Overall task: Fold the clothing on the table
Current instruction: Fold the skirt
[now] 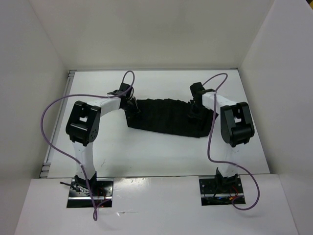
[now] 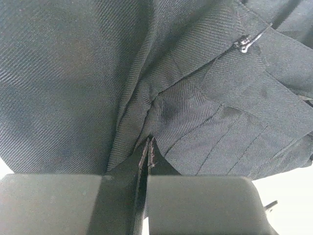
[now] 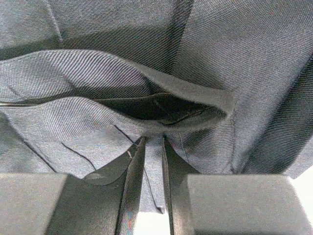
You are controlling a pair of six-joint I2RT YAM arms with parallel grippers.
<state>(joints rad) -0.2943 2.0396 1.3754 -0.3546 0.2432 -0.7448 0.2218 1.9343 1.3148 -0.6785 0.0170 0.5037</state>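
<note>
The clothing [image 1: 168,116] lies as 1 long black band across the middle of the table [image 1: 146,156]. It runs left to right and sits a little toward the far side, with narrow ridges showing along its far edge. White tabletop shows on every side of it, widest on the left side.

The left gripper [image 1: 131,106] is down on the left end of the garment. In its wrist view the 2 fingers [image 2: 195,205] are pressed together, and a thin edge of cloth is pinched between their tips. Fabric fills nearly all of that view. A small metal zipper pull [image 2: 246,44] lies on the cloth to the far right of the tips.

The right gripper [image 1: 194,113] is down near the right end. Its jaws are slightly apart, and the narrow slot between them is filled with cloth. Just beyond the tips, 2 layers gape apart in what looks like a pocket-shaped opening, though the close view makes this hard to judge.

Both arms reach from their base plates [image 1: 90,193] at the near edge and bend inward toward the garment. A purple cable [image 1: 43,125] loops out from each arm, the left one swinging wide over the left side of the table. White walls [image 1: 29,49] stand on the left, far and right sides.
</note>
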